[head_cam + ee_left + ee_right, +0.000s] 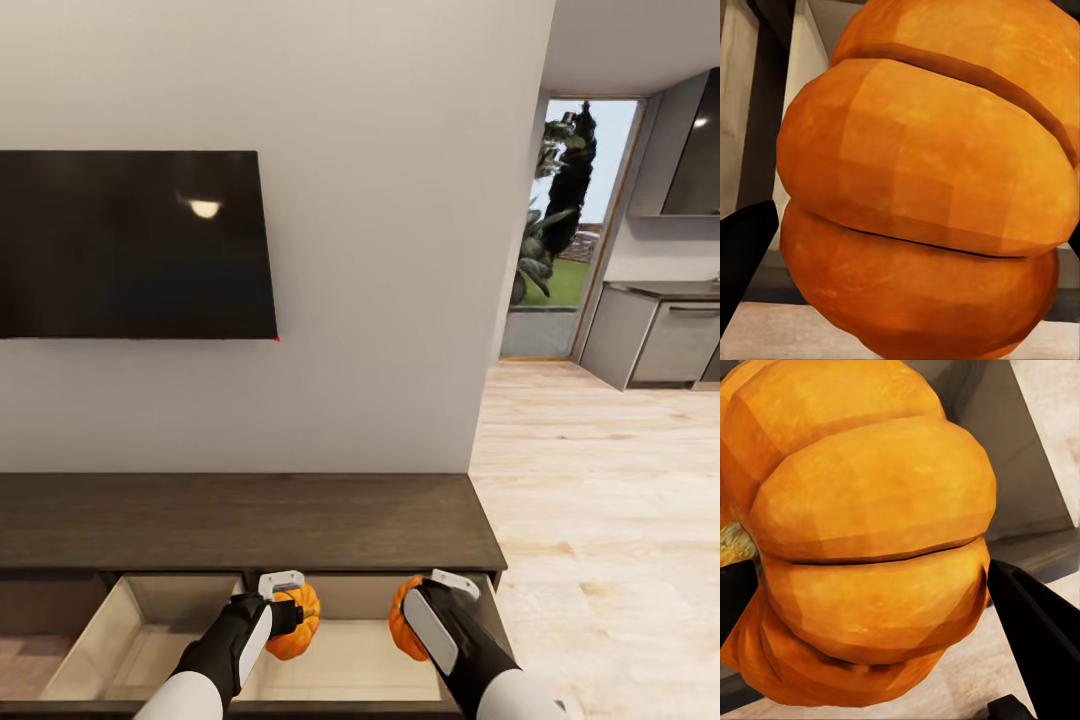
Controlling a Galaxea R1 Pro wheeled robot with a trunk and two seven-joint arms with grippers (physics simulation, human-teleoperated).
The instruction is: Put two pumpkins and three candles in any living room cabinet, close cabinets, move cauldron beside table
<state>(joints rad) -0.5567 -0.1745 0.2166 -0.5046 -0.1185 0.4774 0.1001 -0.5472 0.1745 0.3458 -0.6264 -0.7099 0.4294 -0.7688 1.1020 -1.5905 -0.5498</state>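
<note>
While both pumpkins hang over the cabinet's (250, 520) open drawer (340, 665), the left gripper (283, 598) clasps one pumpkin (297, 622); the right gripper (440, 590) clasps the other pumpkin (403, 630); neither is released yet; candles, closing and cauldron apparently remain.

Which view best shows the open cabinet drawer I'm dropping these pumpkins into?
Head view: the open drawer sits below both held pumpkins, under the cabinet top. Both wrist views show only slivers of it past a pumpkin.
</note>
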